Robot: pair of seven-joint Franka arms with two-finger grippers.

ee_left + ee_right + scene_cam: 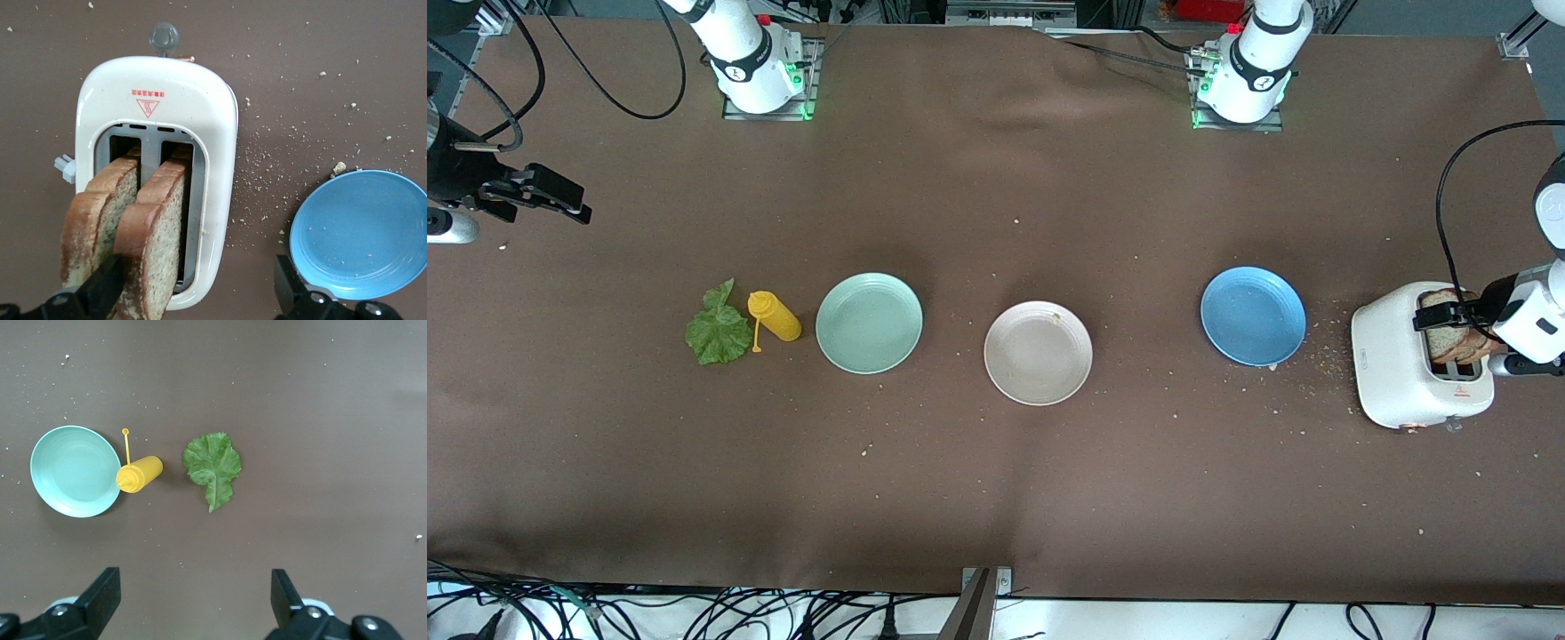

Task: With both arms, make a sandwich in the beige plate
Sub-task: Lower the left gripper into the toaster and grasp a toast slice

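Since the beige plate in the middle of the table has no food on it yet, you are at the very start of the sandwich. The two bread slices stand up in the white toaster at the left arm's end of the table, near that edge. The left gripper hangs just over the toaster with its fingers wide apart, one finger close against a slice, but it grips nothing yet. I think the step now is to take the first slice. For that you need to go down so one slice sits between the fingers, squeeze gently, lift straight up, and carry it over the blue plate to the beige one. The lettuce leaf lies toward the right arm's end of the table, just beside a yellow sauce bottle that lies next to the mint-green plate. The right gripper waits in the air over that end, fingers apart and holding nothing.
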